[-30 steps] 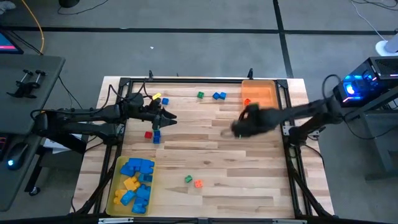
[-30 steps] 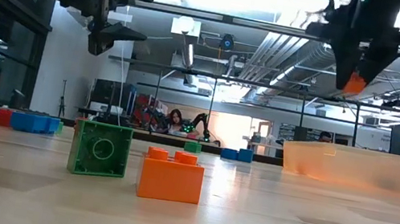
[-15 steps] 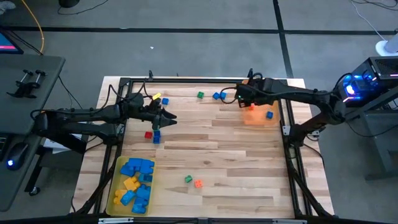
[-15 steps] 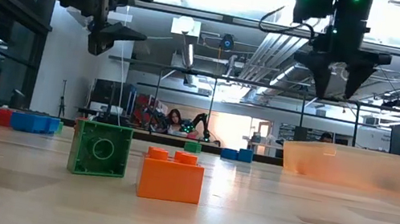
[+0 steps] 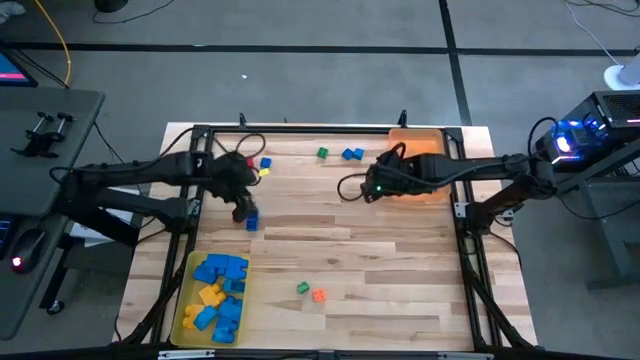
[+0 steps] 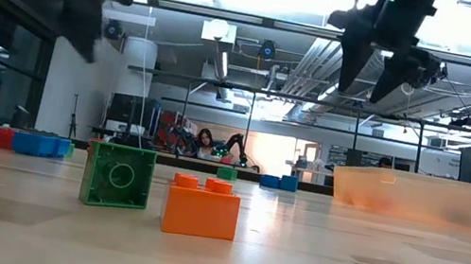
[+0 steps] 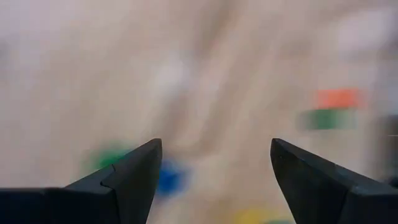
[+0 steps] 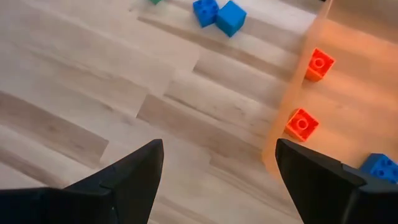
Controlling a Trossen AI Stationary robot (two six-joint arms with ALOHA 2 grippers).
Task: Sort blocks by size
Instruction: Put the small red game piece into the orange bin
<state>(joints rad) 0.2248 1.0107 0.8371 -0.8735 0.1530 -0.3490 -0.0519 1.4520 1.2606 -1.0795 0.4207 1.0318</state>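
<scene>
right claw [image 5: 372, 189] wide and empty, swung off the orange tray [image 5: 420, 150], left claw [image 5: 240, 212] wide, lowered over blue block [image 5: 251, 221]

Two trays, one yellow [image 5: 186, 300] at the tabletop's near left corner and one orange [image 5: 420, 137] at its far right corner; two arms.

Your left gripper [image 5: 243, 207] is hanging above the table's left side, fingers spread and empty. Your right gripper [image 5: 368, 188] is reaching in from the right, raised over the middle, fingers also parted and empty.
</scene>
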